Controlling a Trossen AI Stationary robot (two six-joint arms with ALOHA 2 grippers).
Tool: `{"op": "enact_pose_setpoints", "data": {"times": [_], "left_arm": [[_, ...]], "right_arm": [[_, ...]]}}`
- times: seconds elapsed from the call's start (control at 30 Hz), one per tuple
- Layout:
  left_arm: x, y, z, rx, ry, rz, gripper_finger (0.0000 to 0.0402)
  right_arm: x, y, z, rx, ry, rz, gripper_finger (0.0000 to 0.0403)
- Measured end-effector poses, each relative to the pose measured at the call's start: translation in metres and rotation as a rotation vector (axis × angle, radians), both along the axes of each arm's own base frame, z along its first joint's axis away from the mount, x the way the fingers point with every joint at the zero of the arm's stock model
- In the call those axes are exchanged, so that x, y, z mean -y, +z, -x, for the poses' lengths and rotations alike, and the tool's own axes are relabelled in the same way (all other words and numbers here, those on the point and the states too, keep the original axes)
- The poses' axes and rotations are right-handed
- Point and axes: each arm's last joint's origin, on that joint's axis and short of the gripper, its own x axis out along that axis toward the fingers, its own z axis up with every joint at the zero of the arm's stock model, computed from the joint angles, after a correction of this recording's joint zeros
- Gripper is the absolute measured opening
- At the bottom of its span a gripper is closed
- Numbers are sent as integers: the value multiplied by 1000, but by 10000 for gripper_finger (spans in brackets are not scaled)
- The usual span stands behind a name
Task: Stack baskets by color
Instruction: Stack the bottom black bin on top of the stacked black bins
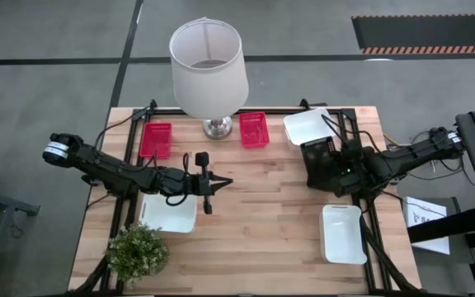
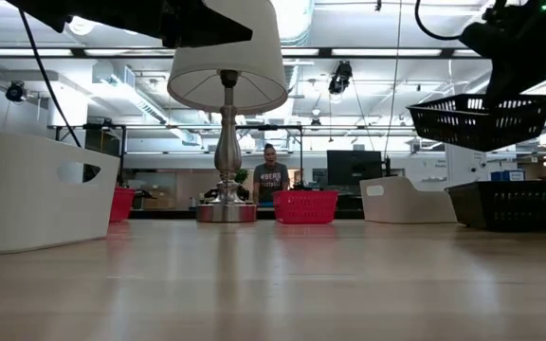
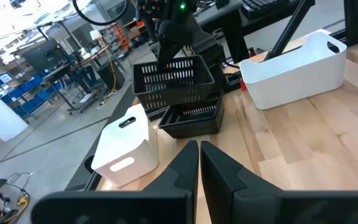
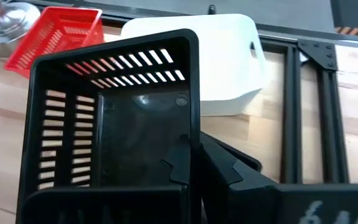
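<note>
My right gripper (image 4: 194,167) is shut on a black lattice basket (image 4: 114,124) and holds it in the air (image 2: 482,118) above another black basket (image 2: 515,204) that stands on the table near the right edge. Two red baskets (image 1: 156,139) (image 1: 253,129) sit at the far side. White baskets rest at the near left (image 1: 171,210), far right (image 1: 308,124) and near right (image 1: 342,233). My left gripper (image 1: 213,186) hovers shut over the table's middle, holding nothing. My right gripper pinches one side wall of the black basket (image 4: 194,134) near a corner, with one finger (image 4: 178,158) inside the basket and the other (image 4: 229,171) outside. The fingers slant down from the table's right side. The basket hangs slightly tilted, open side up, lifted clear.
A lamp with a white shade (image 1: 209,58) stands on a metal foot at the far middle, between the red baskets. A small green plant (image 1: 138,252) sits at the near left corner. Bare wood lies across the table's middle and near edge.
</note>
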Motion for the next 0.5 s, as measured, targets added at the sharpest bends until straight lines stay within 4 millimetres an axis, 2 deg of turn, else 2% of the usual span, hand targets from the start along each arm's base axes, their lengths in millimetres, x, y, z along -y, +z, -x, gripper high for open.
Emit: {"op": "enact_pose_setpoints", "data": {"times": [0.5], "left_arm": [[0,0,0,-3,0,-1,1]], "right_arm": [[2,-4,11,14,-174,-84,11]]}}
